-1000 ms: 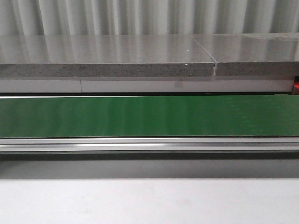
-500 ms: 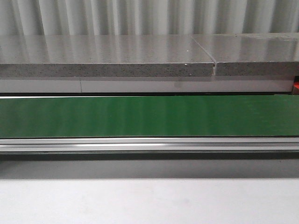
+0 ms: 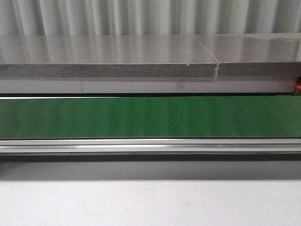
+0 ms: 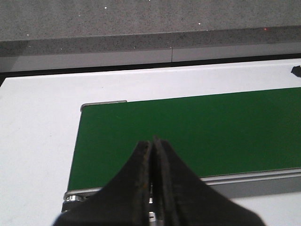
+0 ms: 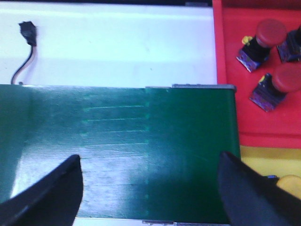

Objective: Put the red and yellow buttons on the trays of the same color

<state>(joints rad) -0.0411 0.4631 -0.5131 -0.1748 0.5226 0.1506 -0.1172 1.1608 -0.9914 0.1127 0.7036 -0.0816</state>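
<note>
In the right wrist view a red tray (image 5: 230, 70) holds red buttons (image 5: 270, 32) (image 5: 287, 77) on dark bases, with a third partly cut off at the frame edge. A yellow tray (image 5: 256, 153) lies beside it, and a yellow button (image 5: 290, 181) peeks out behind one finger. My right gripper (image 5: 149, 162) is open over the end of the green belt (image 5: 131, 150), with nothing between its fingers. My left gripper (image 4: 153, 143) is shut and empty above the other end of the belt (image 4: 197, 132). The front view shows the belt (image 3: 150, 117) bare, with no gripper or button, and only a bit of the red tray at the right edge.
A grey stone ledge (image 3: 108, 59) runs behind the belt. A metal rail (image 3: 150, 146) edges the belt's near side, with white table (image 3: 150, 202) in front. A small black connector on a wire (image 5: 27, 33) lies on the white surface beyond the belt.
</note>
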